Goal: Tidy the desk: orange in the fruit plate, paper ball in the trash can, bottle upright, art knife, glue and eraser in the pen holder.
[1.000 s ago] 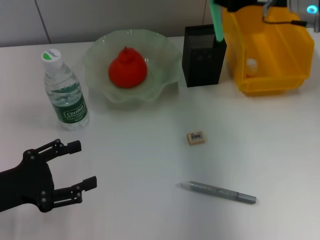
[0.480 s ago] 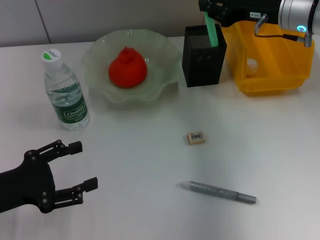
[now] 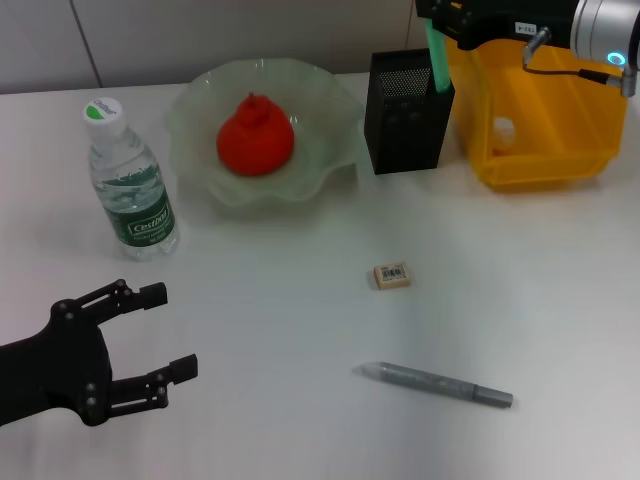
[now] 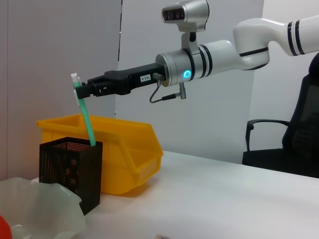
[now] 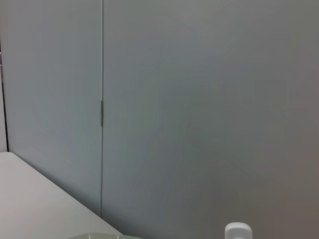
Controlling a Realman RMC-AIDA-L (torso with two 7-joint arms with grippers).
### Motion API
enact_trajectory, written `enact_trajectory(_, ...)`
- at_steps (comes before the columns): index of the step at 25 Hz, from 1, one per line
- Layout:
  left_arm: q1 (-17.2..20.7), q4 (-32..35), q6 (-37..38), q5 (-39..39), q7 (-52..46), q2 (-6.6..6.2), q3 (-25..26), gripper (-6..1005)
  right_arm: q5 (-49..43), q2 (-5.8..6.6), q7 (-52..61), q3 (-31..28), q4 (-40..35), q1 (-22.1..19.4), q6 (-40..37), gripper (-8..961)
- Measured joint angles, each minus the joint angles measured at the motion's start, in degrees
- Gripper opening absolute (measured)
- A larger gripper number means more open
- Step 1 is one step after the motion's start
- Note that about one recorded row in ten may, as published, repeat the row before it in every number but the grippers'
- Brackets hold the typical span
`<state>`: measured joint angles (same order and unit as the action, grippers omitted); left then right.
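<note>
Above the black mesh pen holder (image 3: 407, 98), my right gripper (image 4: 79, 91) fingers pinch a slim green art knife (image 4: 85, 119), tilted, tip inside; left gripper (image 3: 160, 334) fingers spread wide.

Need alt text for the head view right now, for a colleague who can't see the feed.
The right end effector holds a green stick in the black pen holder. Eraser and grey pen lie on the table; the open left end effector is idle.
</note>
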<state>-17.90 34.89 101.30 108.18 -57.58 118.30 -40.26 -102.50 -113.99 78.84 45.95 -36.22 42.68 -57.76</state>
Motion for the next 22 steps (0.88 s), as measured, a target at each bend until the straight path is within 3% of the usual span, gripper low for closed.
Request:
enact_trajectory(9, -0.3, 0.0, -0.11, -0.08, 0.01, 0.0, 0.0, 861, 0.47, 0.19, -0.11, -0.34, 1.02, 0.26, 1.0, 346)
enact_trajectory(13, -0.3, 0.0, -0.13, -0.08, 0.03, 0.0, 0.0, 861, 0.51, -0.1, 0.69, -0.26, -0.34, -0.15, 0.73, 429)
enact_trajectory(18, -0.3, 0.0, 0.08, -0.09, -0.08, 0.0, 0.06, 861, -1.85, -2.78, 10.44, 3.21, -13.14, -5.27, -3.03, 532)
enact_trajectory(19, -0.29, 0.0, 0.11, -0.09, -0.14, -0.04, 0.03, 861, -7.13, -3.49, 19.88, 6.93, -21.46, -7.95, -5.32, 553)
enact_trajectory(22, -0.29, 0.0, 0.13, -0.09, -0.14, -0.09, 0.0, 861, -14.17, -3.68, 29.94, 10.44, -28.11, -9.35, -8.19, 590)
